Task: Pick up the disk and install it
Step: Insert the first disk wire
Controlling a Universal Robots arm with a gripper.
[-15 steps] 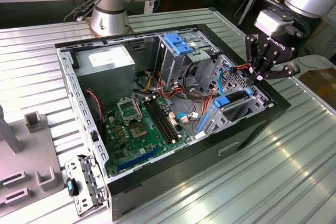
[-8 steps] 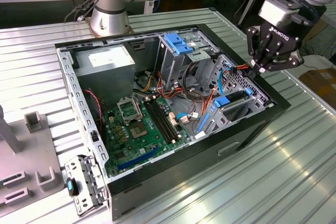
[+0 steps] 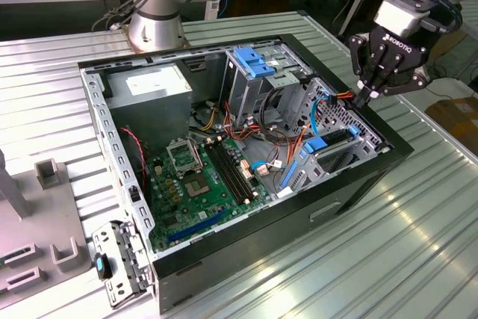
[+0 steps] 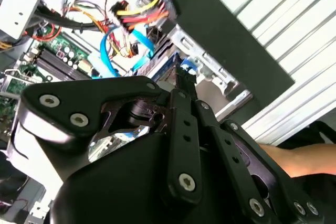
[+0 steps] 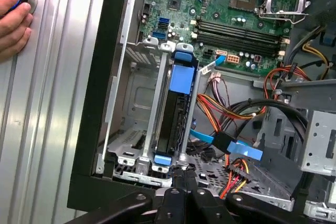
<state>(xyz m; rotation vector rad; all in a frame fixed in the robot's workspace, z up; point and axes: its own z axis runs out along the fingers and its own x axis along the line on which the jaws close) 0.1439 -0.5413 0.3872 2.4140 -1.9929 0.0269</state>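
While the gripper (image 3: 364, 97) is hanging over the computer case (image 3: 358, 184) at the exterior view's upper right, white lettering (image 3: 397, 48) is showing on it. Second wrist view: its jaws are pressing together, nothing between them. First wrist view: the disk (image 5: 177, 103) is sitting in its bay (image 5: 131, 103) mid-frame; neighbouring power cables (image 5: 226, 109) could be snagging the gripper.

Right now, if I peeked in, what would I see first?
The big open computer case on the metal table, with its green motherboard showing. At its edge on the exterior view's right, the black gripper points down by the blue-framed disk sitting in its bay.
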